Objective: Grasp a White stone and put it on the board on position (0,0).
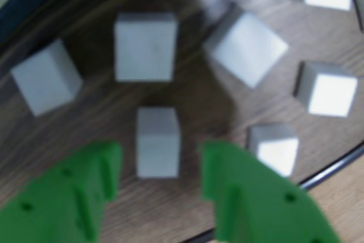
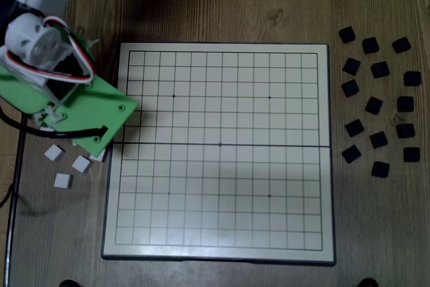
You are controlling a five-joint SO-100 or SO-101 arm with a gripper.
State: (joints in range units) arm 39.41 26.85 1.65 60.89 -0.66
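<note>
Several white cube stones lie on the dark wooden table in the wrist view. One white stone (image 1: pixel 157 142) stands between the two green fingers of my gripper (image 1: pixel 160 157), which is open; the fingers (image 1: pixel 94 180) do not touch it. Other white stones (image 1: pixel 145 46) lie around it. In the fixed view my green arm (image 2: pixel 74 109) hangs over the white stones (image 2: pixel 81 164) just left of the board (image 2: pixel 222 199). The board is a gridded white square with no stones on it. The fingertips are hidden under the arm there.
Several black stones (image 2: pixel 374 106) are scattered on the table right of the board. A dark cable (image 1: pixel 335 166) curves past the white stones at the lower right of the wrist view. A thin rod or cable (image 2: pixel 13 220) runs along the fixed view's left edge.
</note>
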